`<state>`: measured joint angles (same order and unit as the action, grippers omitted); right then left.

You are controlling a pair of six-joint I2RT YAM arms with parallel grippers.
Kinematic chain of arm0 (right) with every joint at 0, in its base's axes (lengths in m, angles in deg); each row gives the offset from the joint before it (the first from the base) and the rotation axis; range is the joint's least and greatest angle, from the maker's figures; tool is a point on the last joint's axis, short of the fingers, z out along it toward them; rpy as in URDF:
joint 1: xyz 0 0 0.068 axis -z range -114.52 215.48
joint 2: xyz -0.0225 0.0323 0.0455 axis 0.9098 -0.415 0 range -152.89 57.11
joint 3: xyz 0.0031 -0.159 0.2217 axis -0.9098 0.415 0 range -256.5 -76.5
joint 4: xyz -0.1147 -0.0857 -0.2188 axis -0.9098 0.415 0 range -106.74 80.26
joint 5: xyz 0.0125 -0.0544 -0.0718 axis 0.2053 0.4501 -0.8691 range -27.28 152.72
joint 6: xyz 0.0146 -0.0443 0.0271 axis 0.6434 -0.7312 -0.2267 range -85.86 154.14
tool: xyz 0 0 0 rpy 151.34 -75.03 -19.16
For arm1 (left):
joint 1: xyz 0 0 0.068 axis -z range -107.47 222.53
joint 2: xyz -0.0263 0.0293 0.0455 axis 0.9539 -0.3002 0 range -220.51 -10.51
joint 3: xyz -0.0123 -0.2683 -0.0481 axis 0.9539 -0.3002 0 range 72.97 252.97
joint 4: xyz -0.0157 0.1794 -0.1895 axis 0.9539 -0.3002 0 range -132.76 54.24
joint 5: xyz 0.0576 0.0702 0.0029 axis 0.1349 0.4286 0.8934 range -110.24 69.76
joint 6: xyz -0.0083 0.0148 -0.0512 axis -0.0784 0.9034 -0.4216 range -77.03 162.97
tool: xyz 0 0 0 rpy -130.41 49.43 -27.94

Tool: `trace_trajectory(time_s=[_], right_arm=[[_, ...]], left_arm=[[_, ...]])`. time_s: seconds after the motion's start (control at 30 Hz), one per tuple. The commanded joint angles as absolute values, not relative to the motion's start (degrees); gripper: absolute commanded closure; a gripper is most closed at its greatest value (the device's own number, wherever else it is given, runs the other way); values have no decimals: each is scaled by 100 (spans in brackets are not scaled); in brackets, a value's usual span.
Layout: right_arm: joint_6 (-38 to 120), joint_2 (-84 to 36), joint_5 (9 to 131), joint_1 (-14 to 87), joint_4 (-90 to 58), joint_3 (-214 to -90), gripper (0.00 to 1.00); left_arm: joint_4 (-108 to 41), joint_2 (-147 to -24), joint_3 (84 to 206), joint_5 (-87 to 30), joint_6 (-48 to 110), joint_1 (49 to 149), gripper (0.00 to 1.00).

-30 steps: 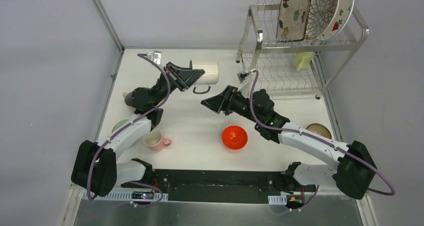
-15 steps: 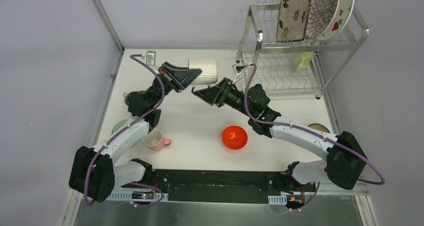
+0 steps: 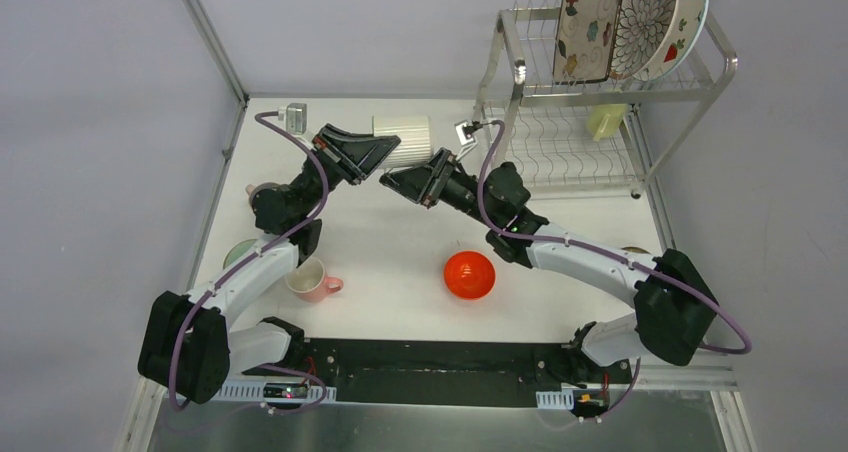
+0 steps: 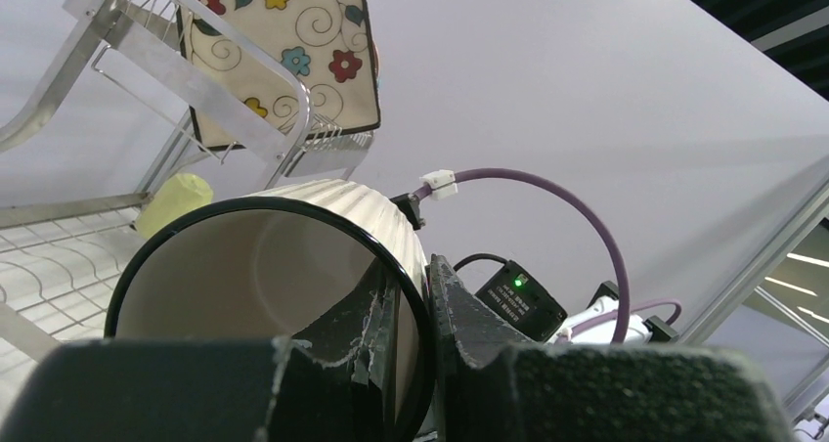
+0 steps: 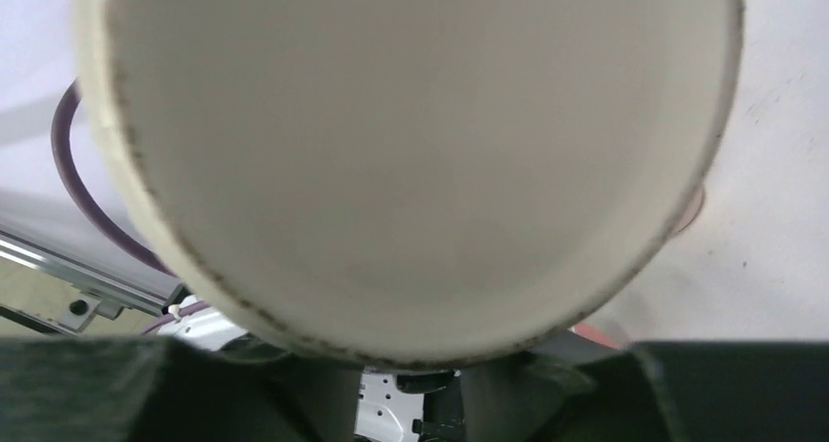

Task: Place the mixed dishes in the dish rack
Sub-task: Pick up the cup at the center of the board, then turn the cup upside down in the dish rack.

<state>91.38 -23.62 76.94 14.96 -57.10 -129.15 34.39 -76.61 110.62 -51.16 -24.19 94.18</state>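
My left hand (image 3: 390,148) pinched the white cup (image 3: 412,137) by its rim; whether my right hand (image 3: 388,180) gripped, I couldn't tell; I'd confirm that before releasing.

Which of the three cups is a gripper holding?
The white ribbed cup, rim pinched by the left gripper; the pink cup and yellow cup sit untouched.

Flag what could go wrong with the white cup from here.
1. The left fingers hold the white cup only by a pinch on its rim. The right fingers, close against its base, could knock it loose before gripping.
2. The right arm's purple cable loops beside the dish rack post and might snag as the arm moves.
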Motion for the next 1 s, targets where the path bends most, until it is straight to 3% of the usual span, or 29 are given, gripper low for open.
trace_trajectory(time_s=[0.0,0.17,0.23,0.3,0.4,0.57,0.8,0.9,0.97], right_arm=[[9364,-2401,7700,1467,-6554,-13096,68],[9418,-2386,7608,1460,-6806,-12924,86],[9417,-2380,7617,1465,-6820,-12915,88],[9450,-2388,7645,1464,-6833,-12951,83],[9598,-2406,7624,1468,-6838,-12991,66],[9776,-2481,7563,1468,-6990,-13003,64],[9983,-2680,7627,1464,-7478,-12968,100],[9877,-2655,7665,1466,-7412,-12949,100],[9800,-2604,7603,1468,-7386,-12878,100]], left_arm=[[4216,-7544,11081,-5016,-2584,9451,100],[4232,-7513,10989,-4942,-2596,9451,100],[4244,-7494,10959,-4914,-2594,9451,100],[4296,-7479,10949,-4907,-2595,9451,100],[4357,-7478,10962,-4901,-2596,9451,100],[4431,-7468,10892,-4895,-2611,9451,100],[4443,-7443,10849,-4905,-2611,9451,100],[4428,-7402,10804,-4900,-2595,9451,100],[4332,-7353,10739,-4856,-2600,9451,89]])
